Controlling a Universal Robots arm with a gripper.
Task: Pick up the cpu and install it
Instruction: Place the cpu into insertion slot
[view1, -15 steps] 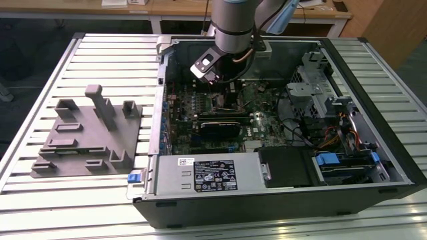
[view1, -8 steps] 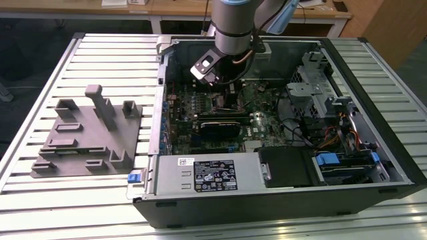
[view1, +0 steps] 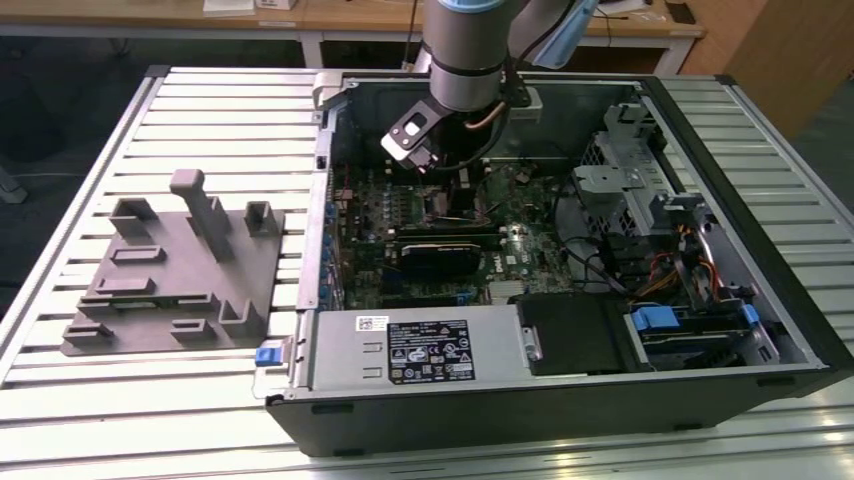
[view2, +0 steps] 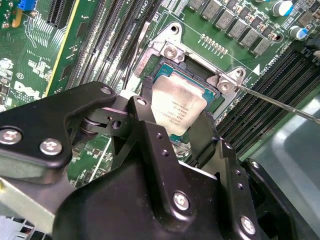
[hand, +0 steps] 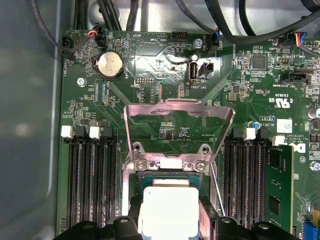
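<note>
The arm (view1: 467, 60) is a thick round tube of silver-grey metal, with a pale blue plastic ring (view1: 473, 5) around the joint above it. Near its lower end a thin copper-coloured cable (view1: 489, 113) makes a loop, and a white and black block (view1: 411, 135) is fixed there. The gripper (view2: 175, 117) is of matt black metal, built from flat angular links on a bulky, rounded body. Round silver screws (view2: 51, 146) sit in the links and the body. Its narrow black fingers (view2: 145, 107) carry small drilled holes in a row.
</note>
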